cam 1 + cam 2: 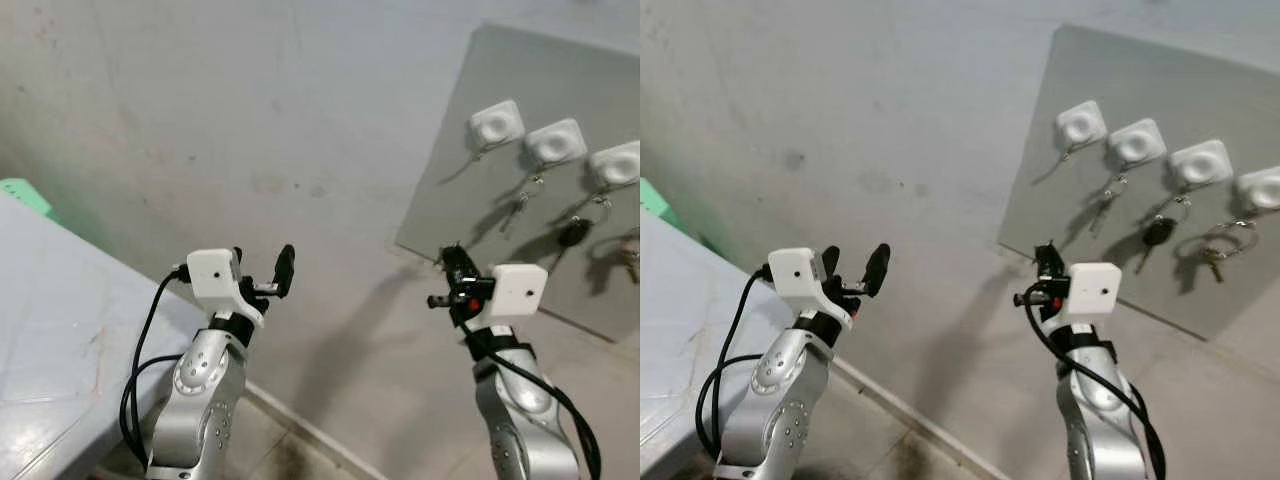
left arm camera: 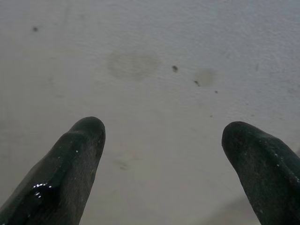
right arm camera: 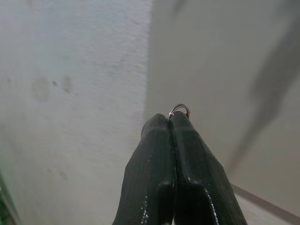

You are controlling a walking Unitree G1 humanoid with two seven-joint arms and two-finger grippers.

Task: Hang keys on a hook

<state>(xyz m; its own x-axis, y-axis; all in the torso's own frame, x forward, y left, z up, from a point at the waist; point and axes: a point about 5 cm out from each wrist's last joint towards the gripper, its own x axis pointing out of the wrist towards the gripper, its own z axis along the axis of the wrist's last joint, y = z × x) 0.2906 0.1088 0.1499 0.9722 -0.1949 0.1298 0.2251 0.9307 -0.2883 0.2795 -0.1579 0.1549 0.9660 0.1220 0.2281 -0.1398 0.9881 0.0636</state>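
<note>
A grey board [image 1: 1060, 200] on the wall carries a row of white hooks. The leftmost hook [image 1: 1081, 124] looks bare. A silver key [image 1: 1105, 205], a black-headed key [image 1: 1156, 232] and a ringed bunch [image 1: 1215, 250] hang from the others. My right gripper [image 1: 1043, 255] is raised just below the board's lower left corner and is shut on a small metal key ring [image 3: 179, 109], which peeks out above the fingertips. The rest of the keys is hidden. My left gripper [image 1: 853, 265] is held up open before the bare wall, with nothing between its fingers [image 2: 79, 154].
A pale grey table [image 1: 60, 330] fills the lower left, with a green object [image 1: 25, 195] behind its far edge. The stained wall [image 1: 250, 130] stands close in front. A strip of floor [image 1: 290, 450] shows between the arms.
</note>
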